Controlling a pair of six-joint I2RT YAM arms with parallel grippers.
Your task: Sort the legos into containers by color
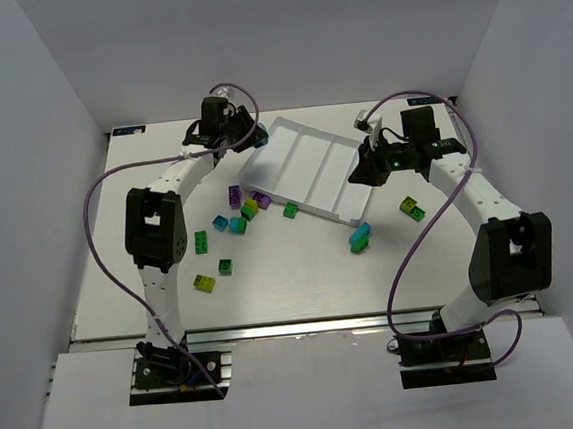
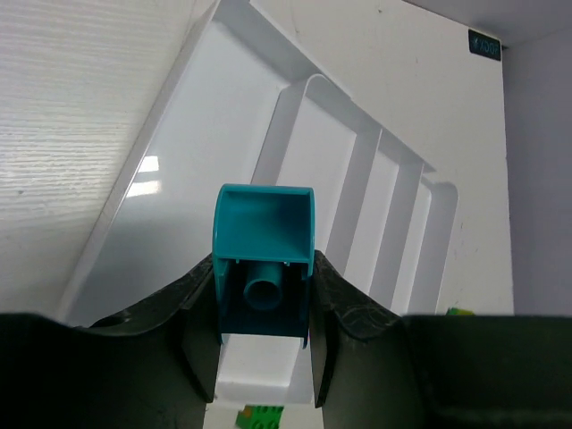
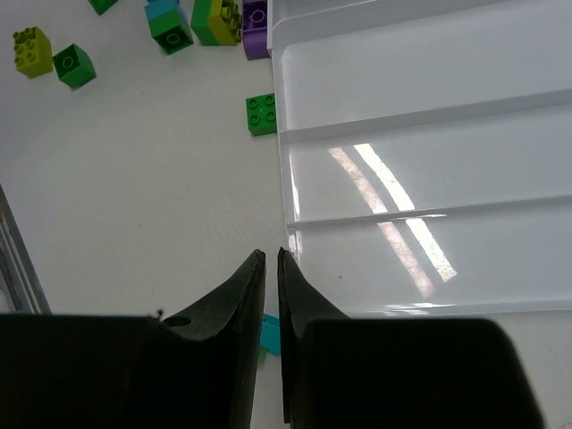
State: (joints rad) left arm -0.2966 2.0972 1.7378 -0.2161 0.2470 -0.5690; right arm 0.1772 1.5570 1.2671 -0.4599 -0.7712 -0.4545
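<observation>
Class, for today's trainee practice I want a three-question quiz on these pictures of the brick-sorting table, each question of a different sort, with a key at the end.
1. True or false: the right gripper is holding a green brick.
2. What colour is the brick held by the left gripper above the white tray? A purple, B cyan, C yellow-green.
3. Fill the gap: the white tray is split into ___ long compartments.

Key: 1 false, its jaws are together with nothing between them. 2 B. 3 four.
</observation>
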